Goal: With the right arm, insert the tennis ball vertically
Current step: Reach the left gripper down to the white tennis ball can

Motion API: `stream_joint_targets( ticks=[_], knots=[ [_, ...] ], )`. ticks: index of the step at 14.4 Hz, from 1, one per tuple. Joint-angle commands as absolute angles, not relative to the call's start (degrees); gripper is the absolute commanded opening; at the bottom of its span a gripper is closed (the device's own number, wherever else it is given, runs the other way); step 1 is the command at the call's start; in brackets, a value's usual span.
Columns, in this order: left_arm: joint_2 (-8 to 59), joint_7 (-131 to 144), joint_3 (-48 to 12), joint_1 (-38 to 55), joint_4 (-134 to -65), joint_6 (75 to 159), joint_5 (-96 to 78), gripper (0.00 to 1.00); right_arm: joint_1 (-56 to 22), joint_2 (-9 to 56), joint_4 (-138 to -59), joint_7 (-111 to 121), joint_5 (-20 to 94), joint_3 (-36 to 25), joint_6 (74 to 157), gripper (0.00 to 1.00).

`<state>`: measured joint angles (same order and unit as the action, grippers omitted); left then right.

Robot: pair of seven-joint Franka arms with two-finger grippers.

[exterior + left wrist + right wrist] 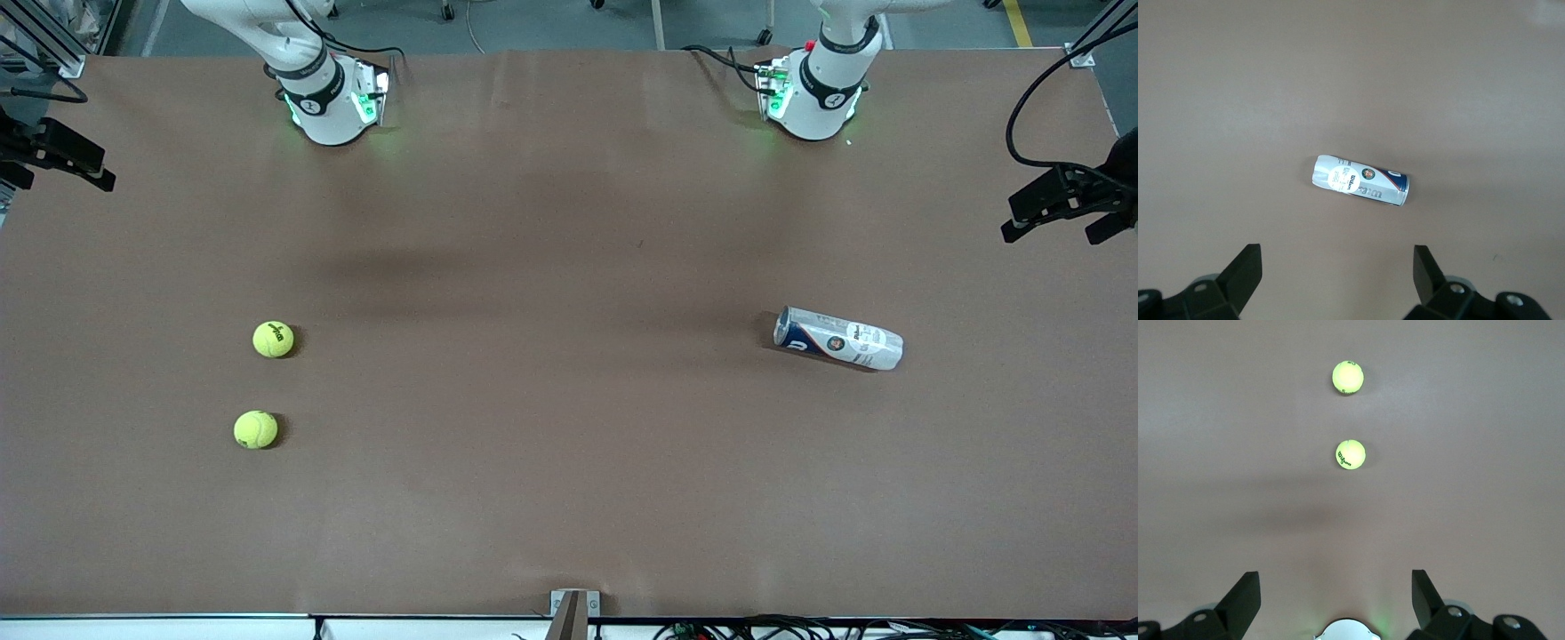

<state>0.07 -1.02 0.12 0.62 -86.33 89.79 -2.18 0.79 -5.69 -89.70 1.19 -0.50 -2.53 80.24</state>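
Lying sideways: cylindrical can (837, 339); two fuzzy round balls (273, 339).

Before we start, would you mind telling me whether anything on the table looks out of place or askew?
The tennis ball can lies on its side toward the left arm's end, though a vertical insertion would need it upright. The two tennis balls sit loose on the table, undisturbed.

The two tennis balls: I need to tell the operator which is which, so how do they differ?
The tennis ball farther from the front camera shows dark printed lettering on top; the nearer tennis ball shows almost none. The farther ball lies a little more toward the can's end of the table than the nearer ball. Both are yellow-green, look the same size, and rest loose on the brown table at the right arm's end.
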Motion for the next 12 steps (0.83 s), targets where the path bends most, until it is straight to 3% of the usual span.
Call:
stream_joint_targets(
  ticks=[1, 12],
  knots=[
    [0.3, -1.0, 0.0, 0.3, -85.5, 88.4, -3.1, 1.00, 1.0, -6.9, -90.4, 1.7, 0.0, -2.5, 80.0, 1.00],
    [0.6, 5.9, -0.3, 0.7, -85.3, 88.4, -3.1, 1.00, 1.0, -6.9, -90.4, 1.7, -0.3, -2.5, 80.0, 1.00]
  ],
)
